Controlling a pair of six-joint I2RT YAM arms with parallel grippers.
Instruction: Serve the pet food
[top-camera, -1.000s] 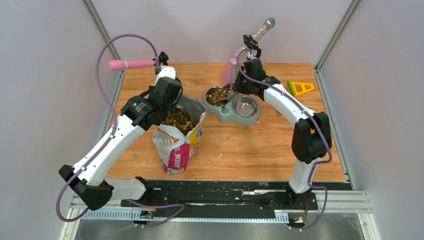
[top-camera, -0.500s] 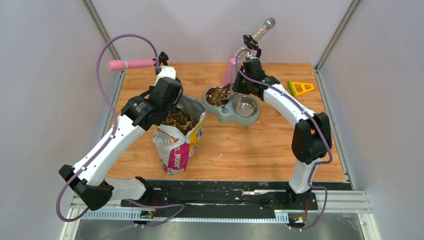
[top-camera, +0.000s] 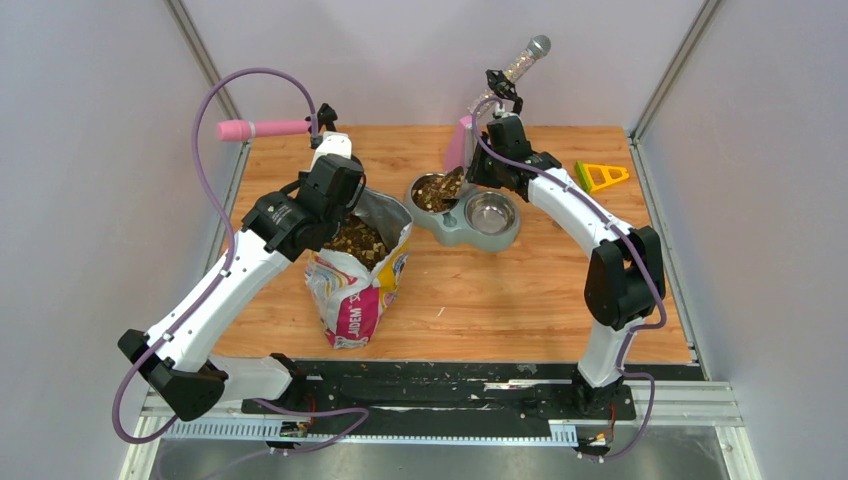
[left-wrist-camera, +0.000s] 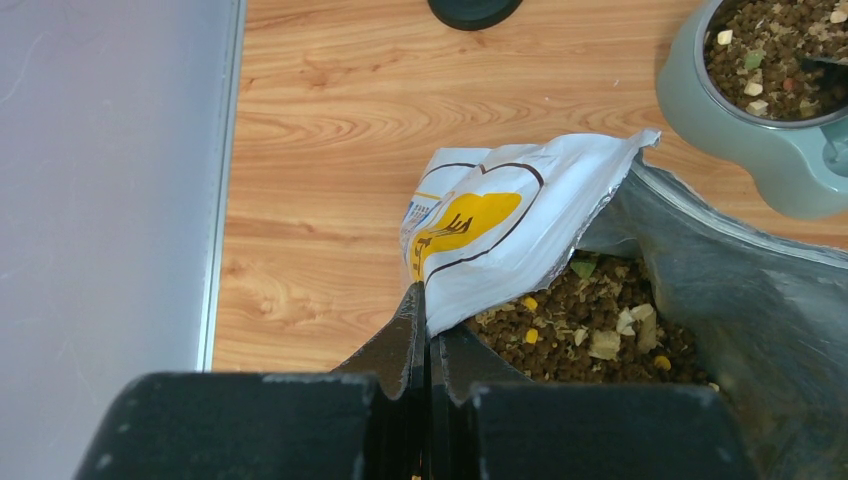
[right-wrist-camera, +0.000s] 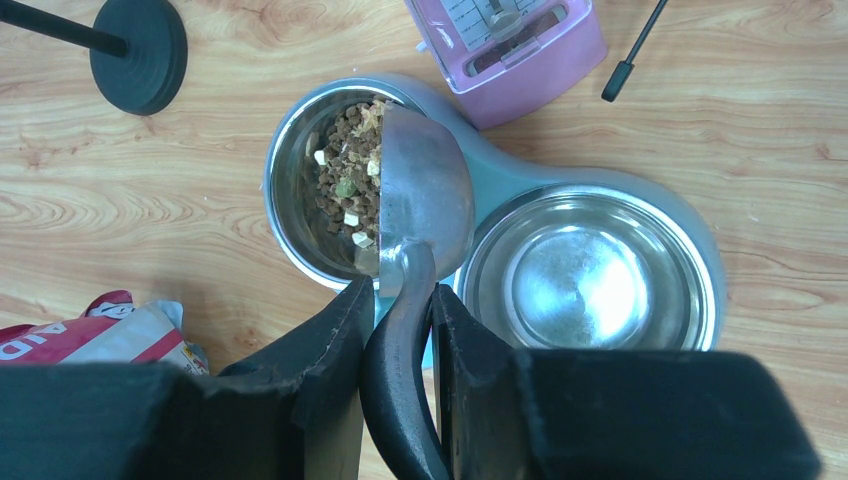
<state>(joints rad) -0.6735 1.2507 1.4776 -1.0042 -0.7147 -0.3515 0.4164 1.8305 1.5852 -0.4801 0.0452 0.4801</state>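
Observation:
Brown kibble with pale cubes fills the open printed bag (top-camera: 355, 285), showing at the bag's mouth (top-camera: 355, 238) and in the left wrist view (left-wrist-camera: 600, 325). More kibble (right-wrist-camera: 345, 190) lies in the left bowl of the grey-green double feeder (top-camera: 466, 232); the right bowl (right-wrist-camera: 590, 270) holds none. My left gripper (left-wrist-camera: 428, 320) is shut on the bag's folded rim (left-wrist-camera: 520, 225). My right gripper (right-wrist-camera: 400, 300) is shut on the dark handle of a metal scoop (right-wrist-camera: 425, 190), tipped over the left bowl.
A pink box (right-wrist-camera: 505, 45) stands behind the feeder. A black round stand base (right-wrist-camera: 140, 55) sits to its left. A yellow triangle (top-camera: 601, 176) lies at the far right, a pink cylinder (top-camera: 262, 129) at the far left edge.
The scoop has tipped a little further over the left bowl. The left arm and bag have not moved.

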